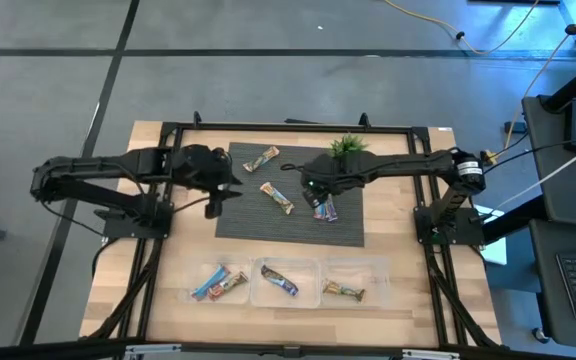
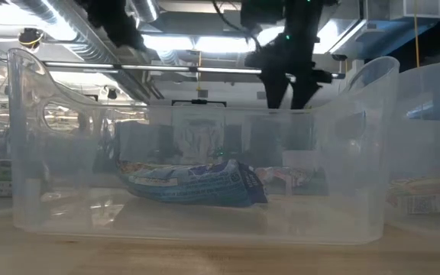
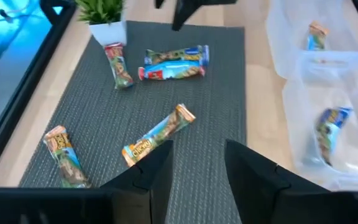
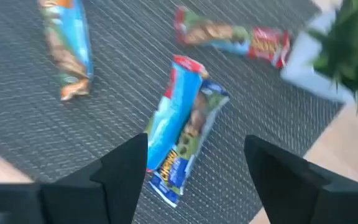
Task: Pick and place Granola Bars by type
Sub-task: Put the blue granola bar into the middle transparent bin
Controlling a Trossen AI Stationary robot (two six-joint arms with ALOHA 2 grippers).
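Several granola bars lie flat on a dark mat (image 1: pixel 238 215): a tan-green one (image 1: pixel 261 158), a tan-blue one (image 1: pixel 277 197) and a blue pair side by side (image 1: pixel 323 208). A red-green bar (image 3: pixel 120 64) lies by the plant pot. My right gripper (image 1: pixel 313 188) hovers open above the blue pair (image 4: pixel 182 127), its fingers on either side of it in the right wrist view (image 4: pixel 197 180). My left gripper (image 1: pixel 213 205) hangs open over the mat's left edge, close to the tan-blue bar (image 3: pixel 157 134). Both grippers touch nothing.
Three clear bins stand along the near edge: the left (image 1: pixel 200 270) holds a blue and a brown bar, the middle (image 1: pixel 303 268) a blue bar (image 2: pixel 197 183), the right (image 1: pixel 373 268) a tan bar. A small green potted plant (image 1: pixel 348 146) stands at the mat's far edge.
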